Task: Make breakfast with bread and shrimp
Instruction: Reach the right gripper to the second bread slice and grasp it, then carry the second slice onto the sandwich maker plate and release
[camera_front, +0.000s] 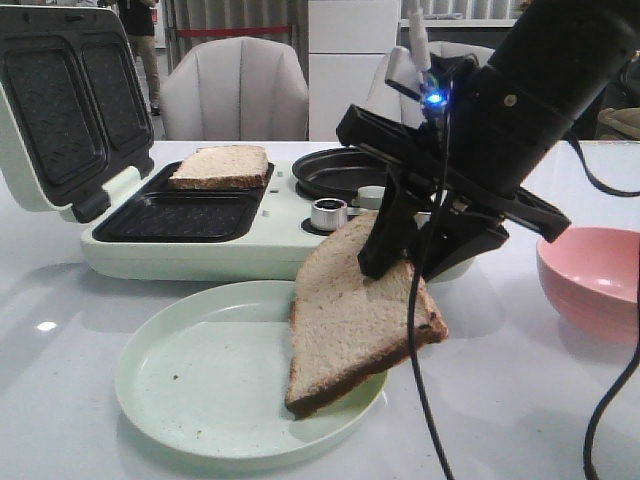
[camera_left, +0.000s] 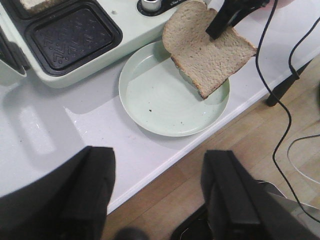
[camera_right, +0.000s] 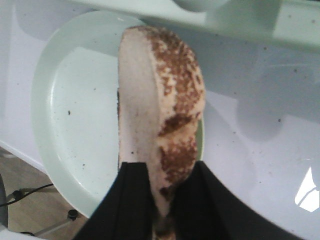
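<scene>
Holding the second bread slice (camera_front: 350, 320) by its upper edge, my right gripper (camera_front: 405, 262) is clamped on it; its lower corner rests on the green plate (camera_front: 200, 390). Left gripper (camera_left: 157, 195) hangs apart, idle. Risk: the thin edge pinch may tear or slip, missing the sandwich maker's free tray (camera_front: 180, 217).
</scene>
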